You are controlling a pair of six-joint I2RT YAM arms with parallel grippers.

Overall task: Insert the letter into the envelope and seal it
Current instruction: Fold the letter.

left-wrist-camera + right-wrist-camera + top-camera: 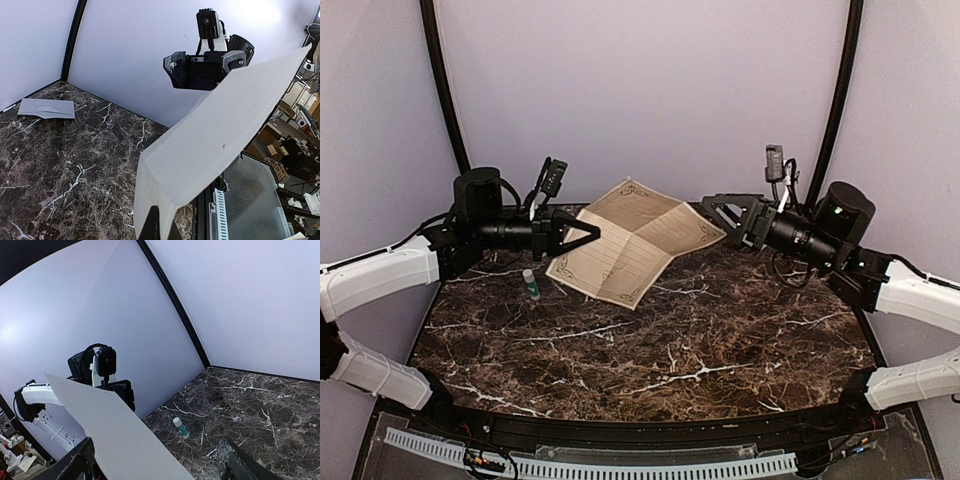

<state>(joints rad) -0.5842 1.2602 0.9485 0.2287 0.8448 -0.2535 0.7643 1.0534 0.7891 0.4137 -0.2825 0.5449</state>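
Note:
The letter [635,240], a cream sheet with a dark ornamental border and fold creases, hangs tilted above the back of the marble table. My left gripper [582,237] is shut on its left edge. In the left wrist view the sheet's plain underside [220,130] rises from between the fingertips [152,225]. My right gripper [720,218] is open at the sheet's right corner. In the right wrist view the sheet [125,435] passes beside the left finger [80,462], with the jaws wide apart. The grey envelope [46,108] lies flat in the far corner, seen only in the left wrist view.
A small glue stick with a white cap and green body [532,284] lies on the marble table [650,340] near the left arm, and also shows in the right wrist view [180,427]. Light walls and black corner posts enclose the back and sides.

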